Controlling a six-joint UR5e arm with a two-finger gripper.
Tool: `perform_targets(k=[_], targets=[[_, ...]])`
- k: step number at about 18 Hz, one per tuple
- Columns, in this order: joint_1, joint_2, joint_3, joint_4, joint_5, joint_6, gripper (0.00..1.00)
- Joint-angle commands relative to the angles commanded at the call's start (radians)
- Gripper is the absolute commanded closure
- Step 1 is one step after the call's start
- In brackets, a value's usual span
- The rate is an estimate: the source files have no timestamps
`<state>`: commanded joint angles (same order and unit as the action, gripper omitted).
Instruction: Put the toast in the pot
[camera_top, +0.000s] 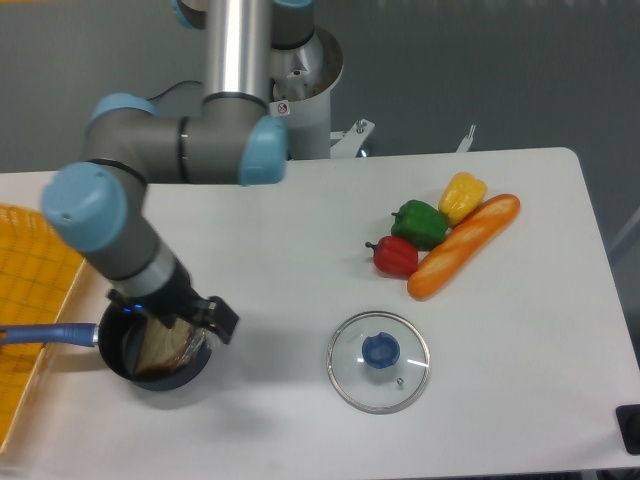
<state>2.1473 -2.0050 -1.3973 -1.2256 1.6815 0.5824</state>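
Gripper (168, 330) up over the pot (130, 360) at near left of table (280, 260), jaws open above the toast (165, 345), which stands tilted inside. Glass lid (379, 360) lies to the right.

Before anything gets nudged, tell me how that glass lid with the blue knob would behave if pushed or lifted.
The glass lid lies flat on the table, so a push would probably slide it, not roll it. Being clear glass, it looks breakable and fairly heavy for its size. The blue knob on top seems the surest grip.
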Motion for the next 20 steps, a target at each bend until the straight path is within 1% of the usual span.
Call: perform_targets(k=[2,3,5,7,12,14,16,20], targets=[[0.028,0.012,-0.018,0.000,-0.040,0.083,0.00],[0.043,0.014,-0.022,-0.002,-0.057,0.103,0.00],[0.063,0.015,-0.022,-0.003,-0.083,0.119,0.00],[0.080,0.014,-0.022,-0.020,-0.103,0.140,0.00],[0.118,0.014,-0.029,-0.040,-0.108,0.207,0.00],[0.147,0.018,-0.049,-0.045,-0.108,0.276,0.00],[0.163,0.020,-0.057,-0.045,-0.108,0.347,0.00],[0.216,0.029,-0.080,-0.048,-0.108,0.485,0.00]])
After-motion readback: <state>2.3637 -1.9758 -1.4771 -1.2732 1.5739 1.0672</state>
